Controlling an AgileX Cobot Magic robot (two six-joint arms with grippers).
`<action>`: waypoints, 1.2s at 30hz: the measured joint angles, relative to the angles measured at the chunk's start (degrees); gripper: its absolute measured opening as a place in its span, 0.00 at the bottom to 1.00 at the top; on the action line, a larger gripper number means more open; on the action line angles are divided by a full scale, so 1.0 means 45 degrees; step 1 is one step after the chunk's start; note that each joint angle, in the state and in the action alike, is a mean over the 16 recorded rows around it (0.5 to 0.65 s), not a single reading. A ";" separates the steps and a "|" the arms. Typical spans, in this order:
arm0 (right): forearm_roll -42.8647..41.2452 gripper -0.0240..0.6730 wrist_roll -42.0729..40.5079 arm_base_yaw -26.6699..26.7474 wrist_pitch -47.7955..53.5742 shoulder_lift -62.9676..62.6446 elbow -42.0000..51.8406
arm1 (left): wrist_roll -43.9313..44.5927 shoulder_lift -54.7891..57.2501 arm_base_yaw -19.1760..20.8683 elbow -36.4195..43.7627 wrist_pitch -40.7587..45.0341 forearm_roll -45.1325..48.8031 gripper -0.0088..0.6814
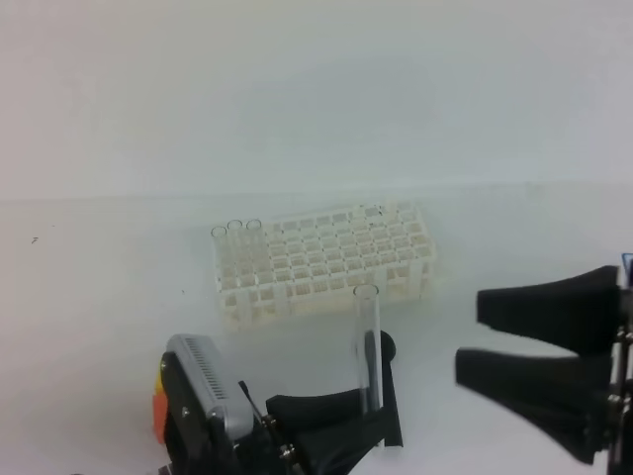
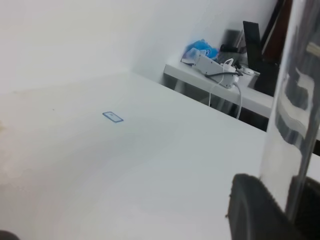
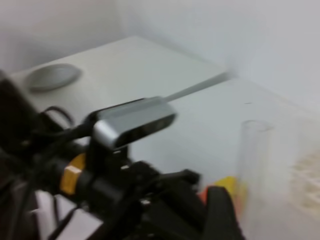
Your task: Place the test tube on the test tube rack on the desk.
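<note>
Left gripper point(image 1: 368, 401): black jaws closed on the long, slim clear glass test tube point(image 1: 367, 336), held upright, open mouth on top, lower part between the fingers. Tube is off the plain white desk point(image 1: 109, 287), just in front of the white plastic lattice test tube rack point(image 1: 324, 261), not in any hole. Rack sits past the left gripper tips, a little to their left; a few clear tubes already stand in its far-left corner. Right gripper point(image 1: 470, 338): black jaws spread wide, holding nothing, to the right of the tube and apart from it. Left wrist view: tube point(image 2: 295, 105) fills right edge, close up. Right wrist view blurred: tube point(image 3: 252, 165) upright beside left arm's silver camera housing point(image 3: 132, 122).
</note>
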 joint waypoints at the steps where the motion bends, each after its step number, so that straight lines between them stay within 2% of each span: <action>1: 0.0136 0.57 -0.0193 0.0000 0.0210 0.0172 0.0000 | 0.0017 0.0000 0.0000 0.0085 -0.0081 -0.0023 0.14; 6: 0.0820 0.65 -0.1253 0.0000 0.1199 0.1106 0.0000 | -0.0005 0.0000 0.0000 0.0231 -0.0226 0.0198 0.14; 10: 0.1244 0.67 -0.2028 0.0000 0.1906 0.1846 -0.0008 | -0.0126 0.0000 0.0000 0.0231 -0.0215 0.0403 0.15; 29: 0.1533 0.68 -0.2789 0.0000 0.3588 0.3871 -0.0700 | -0.0915 0.0000 0.0000 0.0231 -0.0057 0.0733 0.17; 36: 0.1543 0.65 -0.2898 0.0000 0.4177 0.4488 -0.1071 | -0.0874 0.0000 0.0000 0.0231 0.0010 0.0776 0.14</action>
